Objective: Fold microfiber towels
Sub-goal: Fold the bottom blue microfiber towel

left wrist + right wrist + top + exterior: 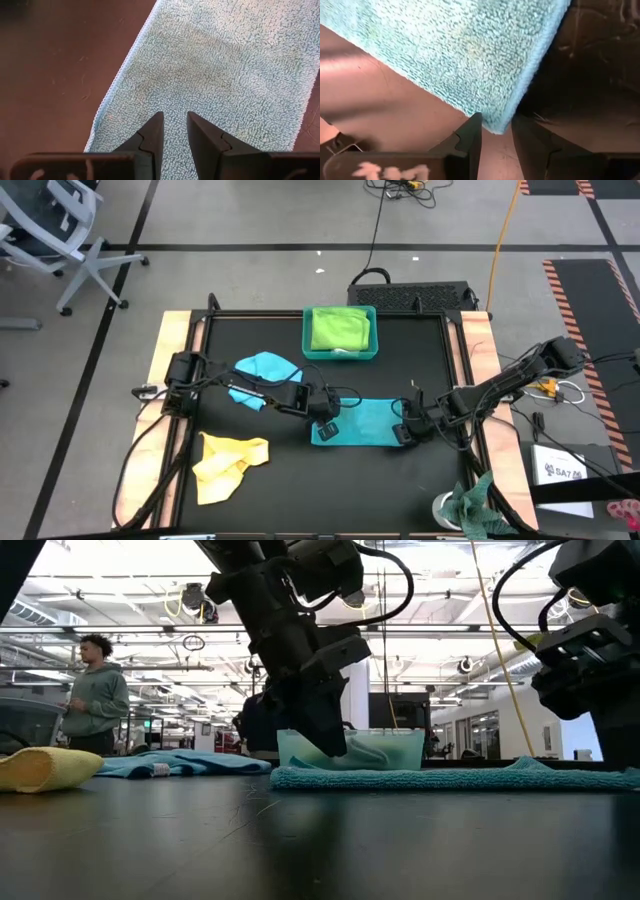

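Note:
A turquoise towel, folded into a strip, lies flat in the middle of the black table. My left gripper is at its left end and my right gripper at its near right corner, each part open. A light blue towel lies bunched at the far left. Crumpled at the near left is a yellow towel. A lime green towel lies folded in a teal tray at the far edge. My left gripper has its two fingertips over the turquoise towel's left end, about midway across the strip. The fingers slant down from the table's left and point along the strip. The towel lies flat on the table. My right gripper has the towel's near right corner between its two fingers, at the thick folded edge. The fingers slant down from the table's right. The rest of the towel lies flat on the table.
A mottled green-and-white rag sits at the table's near right corner. Wooden strips border the table's left and right sides. A person stands in the room beyond the table.

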Robot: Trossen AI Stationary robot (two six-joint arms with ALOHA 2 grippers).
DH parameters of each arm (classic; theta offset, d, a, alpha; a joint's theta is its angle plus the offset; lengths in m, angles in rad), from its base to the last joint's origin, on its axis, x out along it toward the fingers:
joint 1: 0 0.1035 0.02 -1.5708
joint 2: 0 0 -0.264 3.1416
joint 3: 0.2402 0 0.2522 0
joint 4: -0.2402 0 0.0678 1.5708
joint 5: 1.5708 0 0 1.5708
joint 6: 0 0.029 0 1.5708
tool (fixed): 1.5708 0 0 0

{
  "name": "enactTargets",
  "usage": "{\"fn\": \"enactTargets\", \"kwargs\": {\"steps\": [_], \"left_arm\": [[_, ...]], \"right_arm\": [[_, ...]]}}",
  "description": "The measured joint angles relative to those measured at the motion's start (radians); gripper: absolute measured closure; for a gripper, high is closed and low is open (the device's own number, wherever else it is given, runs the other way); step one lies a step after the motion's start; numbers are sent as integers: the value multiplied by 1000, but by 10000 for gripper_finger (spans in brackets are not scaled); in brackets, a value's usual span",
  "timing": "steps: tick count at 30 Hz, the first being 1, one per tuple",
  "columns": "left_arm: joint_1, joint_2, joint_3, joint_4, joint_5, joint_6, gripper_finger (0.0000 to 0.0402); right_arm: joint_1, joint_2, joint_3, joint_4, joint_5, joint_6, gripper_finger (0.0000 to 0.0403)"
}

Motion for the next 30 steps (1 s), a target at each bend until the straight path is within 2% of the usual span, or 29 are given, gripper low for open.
{"fn": "enactTargets", "kwargs": {"steps": [7,12,15,22,30], "left_arm": [[0,0,0,0,-10,0,316],[0,0,0,0,-11,0,316],[0,0,0,0,-11,0,316],[0,0,0,0,-11,-8,316],[0,0,0,0,-11,-23,316]], "right_arm": [[0,0,-1,21,54,21,303],[0,-3,-64,117,55,64,306],[0,-4,-107,177,52,77,322],[1,-2,-135,228,53,36,396],[1,-1,-135,225,52,27,401]]}}
